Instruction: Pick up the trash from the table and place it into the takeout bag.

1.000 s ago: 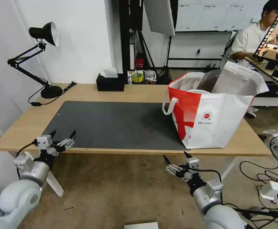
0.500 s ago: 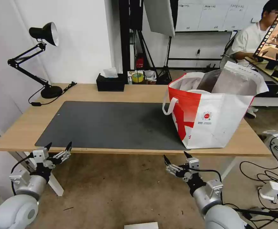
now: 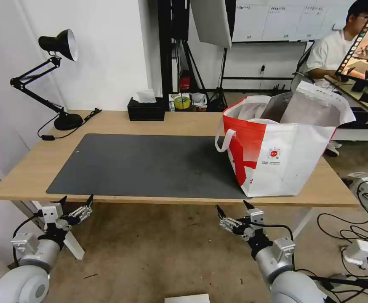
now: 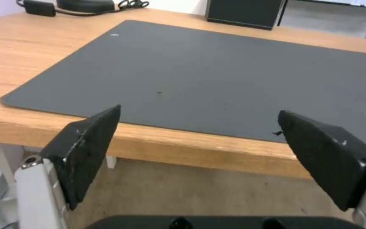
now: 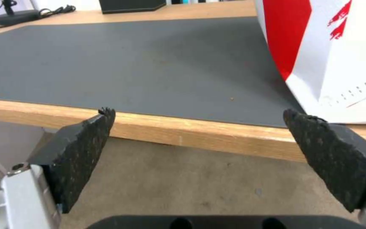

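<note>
Takeout bag (image 3: 285, 160): white-and-red, foil-lined, upright and open, right of frame.
Table (image 3: 28, 168): light wood, dark grey mat (image 3: 150, 166).

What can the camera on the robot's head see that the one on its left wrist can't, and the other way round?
Head view alone: the takeout bag standing on the table's right end, the desk lamp, the right gripper open below the table's front edge, and a person seated at a desk behind.

Left wrist view alone: a close look at the left gripper's two black fingertips, spread wide with nothing between them.

Both: the light-wood table, its dark grey mat, the black tissue box at the far edge, and the lamp's base.
</note>
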